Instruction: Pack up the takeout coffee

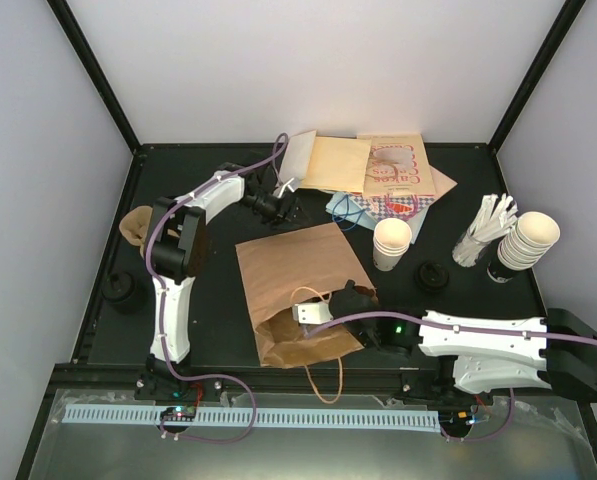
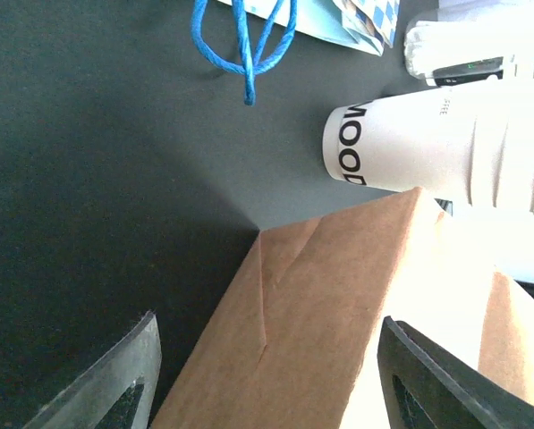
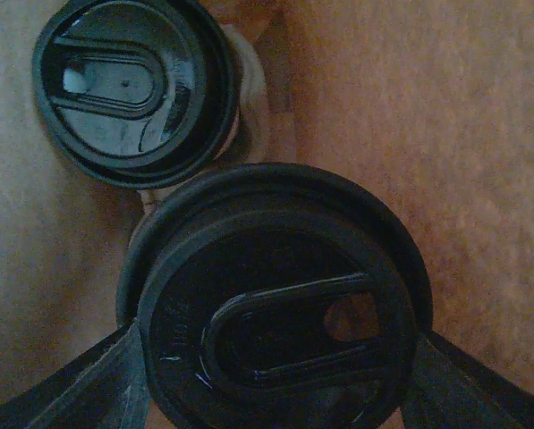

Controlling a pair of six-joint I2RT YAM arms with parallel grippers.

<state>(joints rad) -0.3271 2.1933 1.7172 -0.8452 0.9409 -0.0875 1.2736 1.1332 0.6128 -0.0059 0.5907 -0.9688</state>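
takeout coffee (image 3: 280, 313) is inside the brown paper bag (image 1: 288, 270), at the mouth end. Only its top shows: round black lid, raised rim, oblong recessed panel with a small sip hole at one end. Cup body is hidden under the lid.

right tool (image 3: 275, 366): fingers sit against opposite sides of the lid. Looks clamped on it, though the view is dim and contact is hard to confirm.

second lidded cup (image 3: 132, 89) is deeper in the bag, just beside the first, with a strip of cream wall showing under its lid.

Bag lies flat mid-desk (image 1: 218, 320), mouth toward the near edge.

left tool (image 2: 268, 320): fingers apart, nothing between them, above the bag's far corner.

stack of cream cups (image 1: 391, 243) stands just past the bag's far right corner.
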